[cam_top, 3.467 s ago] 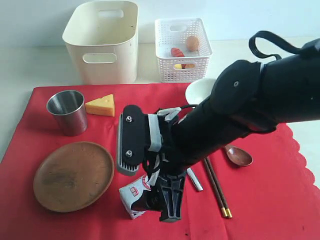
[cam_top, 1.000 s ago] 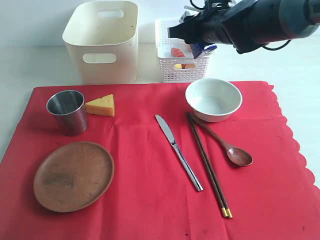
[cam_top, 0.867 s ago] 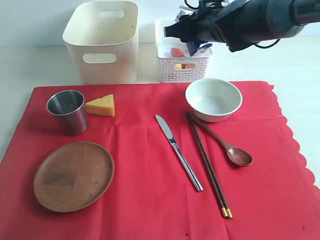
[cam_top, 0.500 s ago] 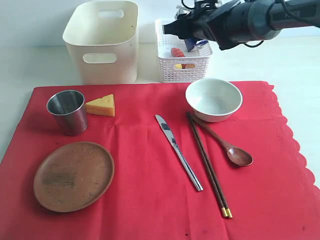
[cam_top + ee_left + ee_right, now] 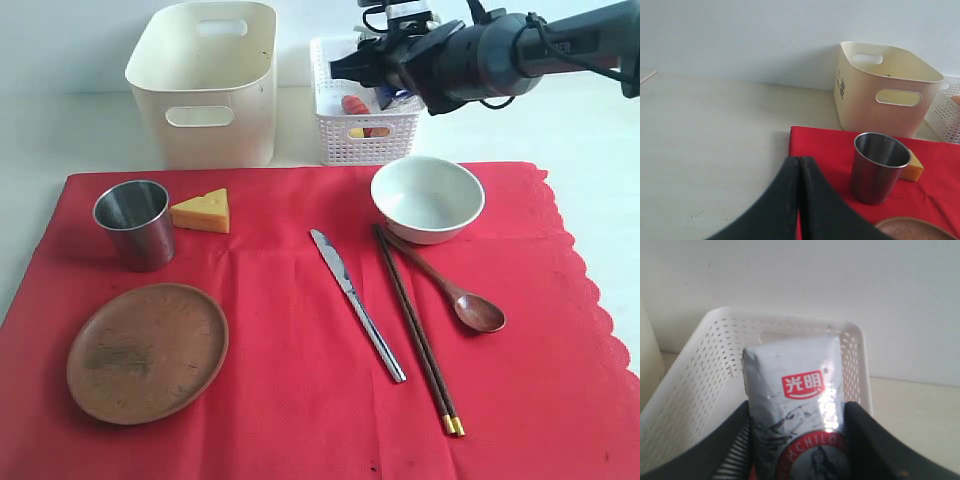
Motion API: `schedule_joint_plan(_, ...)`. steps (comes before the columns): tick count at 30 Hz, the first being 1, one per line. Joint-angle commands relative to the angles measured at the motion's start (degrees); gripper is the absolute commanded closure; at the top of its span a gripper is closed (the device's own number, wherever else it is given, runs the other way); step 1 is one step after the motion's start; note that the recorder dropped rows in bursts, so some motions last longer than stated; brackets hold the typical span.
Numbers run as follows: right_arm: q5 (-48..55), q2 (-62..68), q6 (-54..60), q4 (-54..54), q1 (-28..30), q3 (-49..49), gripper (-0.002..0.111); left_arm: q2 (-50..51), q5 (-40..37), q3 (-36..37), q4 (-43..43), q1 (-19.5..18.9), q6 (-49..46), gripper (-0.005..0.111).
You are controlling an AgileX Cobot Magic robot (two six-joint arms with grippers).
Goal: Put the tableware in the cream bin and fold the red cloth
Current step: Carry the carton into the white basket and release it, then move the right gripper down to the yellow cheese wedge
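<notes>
Nearest the camera, the plate (image 5: 147, 352) is lying on the left front of the cloth (image 5: 290, 400). The chopsticks (image 5: 417, 330), knife (image 5: 357, 305) and spoon (image 5: 470, 305) are lying side by side to its right. Behind them the cup (image 5: 133, 223) is standing upright just beside the cheese (image 5: 202, 211), and the bowl (image 5: 427, 198) is sitting near the cloth's far edge. All 6 pieces of tableware are resting on the cloth, which is lying flat and unfolded. None is in the bin (image 5: 205, 85), which is standing off the cloth at the back left.

The left gripper (image 5: 799, 200) is hanging near the cloth's left edge, its 2 fingers pressed together on nothing.

Farthest back, the right gripper (image 5: 799, 450) is clamping the packet (image 5: 795, 390) between its fingers and holding it over the basket (image 5: 365, 140), which has some food in it already. A few seconds ago this arm was down over the middle of the cloth, gripping the packet there. Over the last second it has only been edging along above the basket.

The packet is therefore off the cloth and the knife is no longer covered. A release into the basket is probably coming next (the cheese would then be the only stray item left). Neither binning the tableware nor folding the cloth is under way yet.
</notes>
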State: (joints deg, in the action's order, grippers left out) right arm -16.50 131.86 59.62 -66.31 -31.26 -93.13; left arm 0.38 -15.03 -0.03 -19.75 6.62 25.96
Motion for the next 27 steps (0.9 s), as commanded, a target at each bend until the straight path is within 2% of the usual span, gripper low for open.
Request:
schedule_joint_plan(1, -1.97, 0.06, 0.57, 1.01, -0.06, -0.84, 0.088, -0.38, 0.34, 0.03, -0.09, -0.05, -0.26, 0.105)
schedule_joint_plan(4, -1.52, 0.34, 0.57, 1.01, -0.06, -0.84, 0.073, -0.38, 0.34, 0.03, -0.09, -0.05, -0.26, 0.105)
schedule_joint_plan(9, 0.2, 0.33, 0.57, 2.48, -0.06, -0.98, 0.042, -0.38, 0.34, 0.03, -0.09, -0.05, -0.26, 0.105)
schedule_joint_plan(13, 0.49, 0.33, 0.57, 2.92, -0.06, -0.98, 0.024, -0.38, 0.34, 0.03, -0.09, -0.05, -0.26, 0.105)
schedule_joint_plan(18, 2.33, -0.74, 3.92, 5.61, -0.06, -0.98, 0.02, -0.38, 0.34, 0.03, -0.09, -0.05, -0.42, 0.105)
schedule_joint_plan(24, 19.88, -7.17, 6.33, 5.74, -0.06, -0.98, 0.02, -0.38, 0.34, 0.03, -0.09, -0.05, -0.25, 0.105)
schedule_joint_plan(27, 29.07, -10.21, 6.33, 10.93, -0.06, -0.98, 0.021, -0.38, 0.34, 0.03, -0.09, -0.05, -0.25, 0.105)
